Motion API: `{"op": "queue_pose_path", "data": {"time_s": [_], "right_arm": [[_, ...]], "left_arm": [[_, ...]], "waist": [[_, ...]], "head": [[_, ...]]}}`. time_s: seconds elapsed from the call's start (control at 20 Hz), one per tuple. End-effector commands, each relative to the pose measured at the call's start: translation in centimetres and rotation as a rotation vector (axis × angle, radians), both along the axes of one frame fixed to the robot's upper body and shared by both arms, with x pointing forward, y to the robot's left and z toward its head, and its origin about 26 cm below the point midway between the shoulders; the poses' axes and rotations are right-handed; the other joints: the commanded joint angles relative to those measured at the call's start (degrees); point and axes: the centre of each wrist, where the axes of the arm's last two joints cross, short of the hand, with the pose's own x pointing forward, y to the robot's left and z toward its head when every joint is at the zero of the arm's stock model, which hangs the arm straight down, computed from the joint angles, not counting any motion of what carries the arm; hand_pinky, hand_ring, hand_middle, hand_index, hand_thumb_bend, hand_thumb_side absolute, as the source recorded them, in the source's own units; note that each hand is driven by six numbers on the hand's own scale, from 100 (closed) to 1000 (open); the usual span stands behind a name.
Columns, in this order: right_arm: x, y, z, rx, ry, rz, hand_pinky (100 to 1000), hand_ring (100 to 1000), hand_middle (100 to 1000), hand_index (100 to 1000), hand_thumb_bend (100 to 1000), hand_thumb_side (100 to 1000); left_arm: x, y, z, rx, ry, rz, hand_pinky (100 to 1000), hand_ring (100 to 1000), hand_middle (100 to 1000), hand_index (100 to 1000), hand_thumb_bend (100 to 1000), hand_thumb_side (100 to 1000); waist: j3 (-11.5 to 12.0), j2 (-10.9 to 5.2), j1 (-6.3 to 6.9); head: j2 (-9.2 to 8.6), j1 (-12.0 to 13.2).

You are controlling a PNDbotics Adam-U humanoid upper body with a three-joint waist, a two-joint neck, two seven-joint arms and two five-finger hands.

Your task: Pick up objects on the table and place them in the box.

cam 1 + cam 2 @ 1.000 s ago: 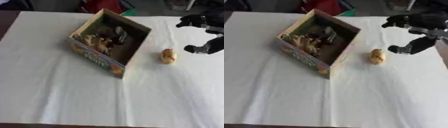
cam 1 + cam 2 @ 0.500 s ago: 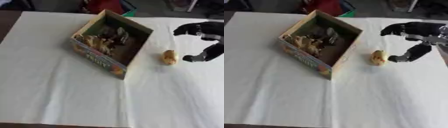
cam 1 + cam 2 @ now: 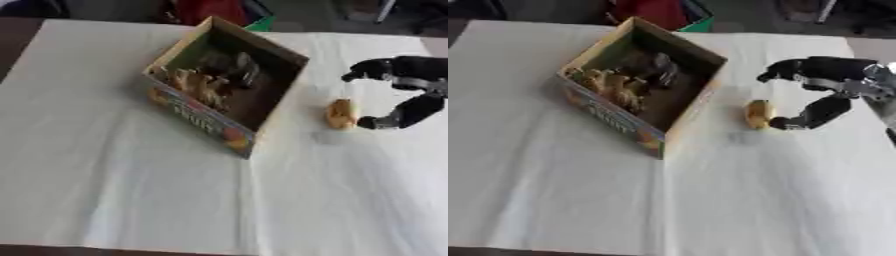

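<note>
Yellow object [image 3: 758, 113]: a small rounded piece, alone on the white tabletop [image 3: 553, 190], just right of the box [image 3: 642, 86].
Box: open-topped cardboard, already holding a jumble of brownish items.
Right hand [image 3: 820, 85]: right beside the piece, fingers and thumb spread in a wide arc, lower fingertip at its right edge; whether it touches, I can't tell. Nothing pinched yet.
Doing it well: bracket the piece on both sides before closing, lift clear of the box wall, then carry left over the opening.
Left hand: nowhere in sight.

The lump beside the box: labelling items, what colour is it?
Yellow-orange lump, clearest in the right eye view.
</note>
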Motion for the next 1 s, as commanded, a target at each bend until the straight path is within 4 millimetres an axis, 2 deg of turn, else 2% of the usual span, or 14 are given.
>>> {"op": "queue_pose_path", "data": {"time_s": [0.05, 0.35, 0.8, 1.0], "right_arm": [[0.1, -0.6, 0.8, -0.01, -0.027, -0.042, 856, 1000, 841, 1000, 409, 767], [0.3, -0.5, -0.2, -0.005, -0.033, -0.063, 840, 1000, 765, 971, 403, 775], [0.4, -0.8, -0.7, -0.04, -0.055, -0.094, 830, 1000, 728, 921, 399, 746], [0.5, -0.9, -0.8, -0.057, -0.059, -0.102, 816, 1000, 689, 870, 349, 722]], "left_arm": [[-0.1, -0.2, 0.8, 0.012, -0.031, -0.009, 661, 678, 659, 778, 100, 812], [-0.1, -0.4, 0.9, 0.011, -0.03, -0.015, 665, 677, 657, 773, 100, 813], [0.0, -0.7, 0.9, 0.009, -0.029, -0.02, 669, 673, 653, 767, 100, 812], [0.0, -0.8, 0.9, 0.007, -0.031, -0.022, 669, 676, 651, 766, 100, 811]], "waist": [[0.1, -0.74, 0.12], [0.0, -0.03, 0.18], [-0.2, 0.46, 0.19], [-0.2, 0.46, 0.19]], "head": [[-0.74, -0.1], [-1.09, 0.0], [-1.39, 0.3], [-1.33, 0.4]]}}
